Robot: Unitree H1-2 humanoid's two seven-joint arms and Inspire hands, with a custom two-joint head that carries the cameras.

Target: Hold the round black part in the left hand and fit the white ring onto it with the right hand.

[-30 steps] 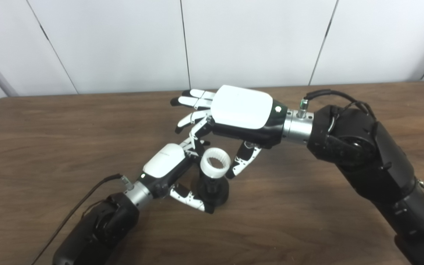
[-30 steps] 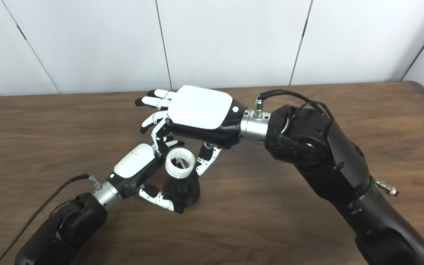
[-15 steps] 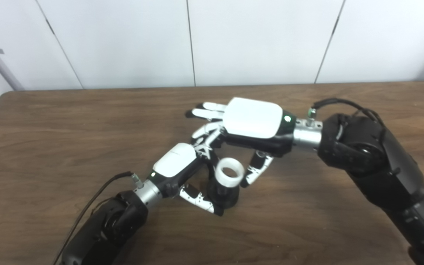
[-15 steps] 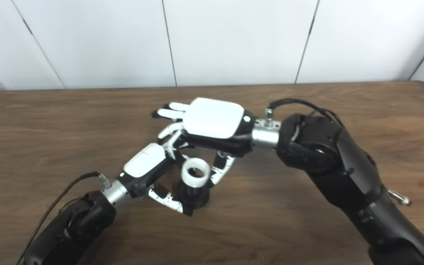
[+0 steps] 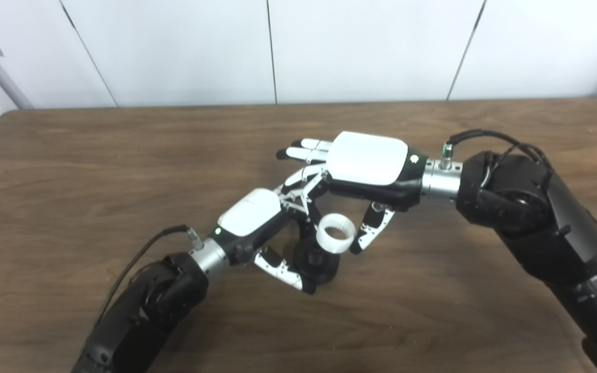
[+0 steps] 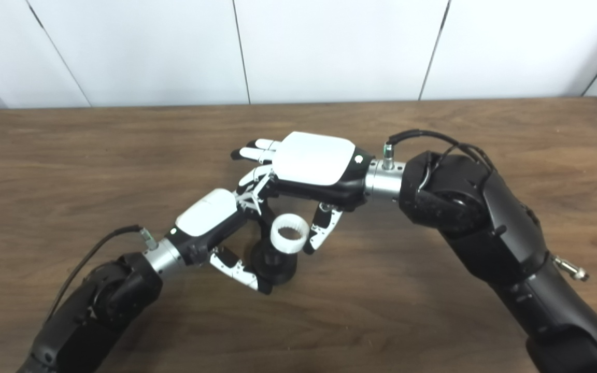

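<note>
One white ring [image 5: 335,233] is held above and to the right of one round black part [image 5: 317,261], its toothed inner wall facing up; it is not seated on the part. The black part stands on the brown desk [image 5: 70,171], near its middle. The left hand [image 5: 257,228] grips the black part, its thumb curled round the near side of the base and its other fingers [image 5: 298,199] reaching behind the part. The right hand [image 5: 366,171] hangs palm down just above and behind the ring. Its thumb [image 5: 371,230] points down just beside the ring's right edge, while its index finger bends down to the ring's left side, holding the ring with the thumb; the other fingers stretch out to the left. The two hands overlap where their fingers meet behind the ring.
</note>
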